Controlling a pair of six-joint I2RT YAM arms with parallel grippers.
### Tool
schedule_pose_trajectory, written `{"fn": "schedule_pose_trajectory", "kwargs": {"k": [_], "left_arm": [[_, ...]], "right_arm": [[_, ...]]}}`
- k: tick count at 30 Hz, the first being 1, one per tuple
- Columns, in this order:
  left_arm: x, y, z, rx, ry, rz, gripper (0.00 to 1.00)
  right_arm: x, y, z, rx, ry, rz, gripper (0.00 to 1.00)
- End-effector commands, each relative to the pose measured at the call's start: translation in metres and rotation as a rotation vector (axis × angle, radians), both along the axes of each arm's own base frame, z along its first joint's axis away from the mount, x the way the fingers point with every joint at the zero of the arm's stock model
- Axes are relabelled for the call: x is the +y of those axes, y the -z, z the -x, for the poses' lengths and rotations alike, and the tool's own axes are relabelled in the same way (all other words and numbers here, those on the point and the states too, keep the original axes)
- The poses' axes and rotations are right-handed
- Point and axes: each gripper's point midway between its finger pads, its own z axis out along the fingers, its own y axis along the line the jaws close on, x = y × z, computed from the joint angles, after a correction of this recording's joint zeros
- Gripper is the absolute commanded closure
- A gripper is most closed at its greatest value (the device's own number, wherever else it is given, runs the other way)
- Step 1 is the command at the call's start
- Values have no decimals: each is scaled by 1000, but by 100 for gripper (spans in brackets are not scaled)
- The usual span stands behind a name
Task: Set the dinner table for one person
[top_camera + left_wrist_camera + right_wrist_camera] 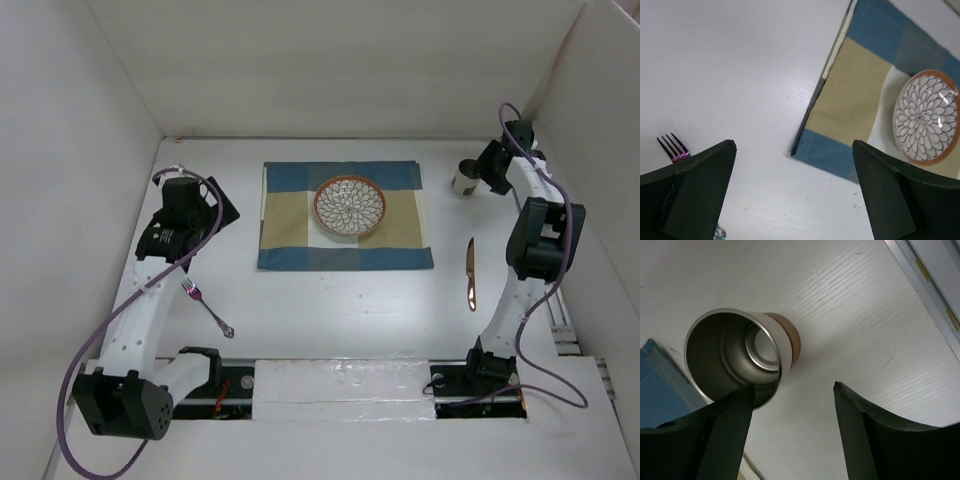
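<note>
We find the plate [350,205] on the mat [290,215], the cup [465,178] just off its right corner. The knife [471,273] lies right and the fork [205,305] askew left on the counter [340,310], seemingly unplaced. Both jaws are spread and empty.

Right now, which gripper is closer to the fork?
Left. The left gripper hangs open over the table just beyond the fork, beside the mat. The right gripper is across the table by the cup.
</note>
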Motion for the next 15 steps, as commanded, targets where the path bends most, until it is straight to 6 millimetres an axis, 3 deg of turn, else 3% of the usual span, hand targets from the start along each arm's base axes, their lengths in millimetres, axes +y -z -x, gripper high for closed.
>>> {"fn": "schedule_pose_trajectory", "kwargs": {"k": [1, 5, 9, 10, 11, 13, 15], "left_arm": [[-3, -11, 2, -51, 59, -27, 0], [-7, -4, 4, -44, 80, -12, 0], [-7, -7, 5, -53, 80, -12, 0], [-10, -8, 4, -62, 90, -4, 0], [-9, -8, 4, -61, 96, -11, 0], [-11, -8, 4, -61, 103, -6, 0], [-11, -8, 4, -61, 103, -6, 0]], "right_arm": [[-7, -25, -26, -98, 1, -2, 30], [-10, -4, -25, -45, 6, 6, 43], [-12, 3, -25, -30, 12, 9, 77], [-5, 3, -26, -30, 0, 9, 93], [-1, 3, -27, -28, -4, 17, 100], [6, -9, -32, -52, -14, 29, 100], [26, -31, -40, -95, -52, 36, 100]]}}
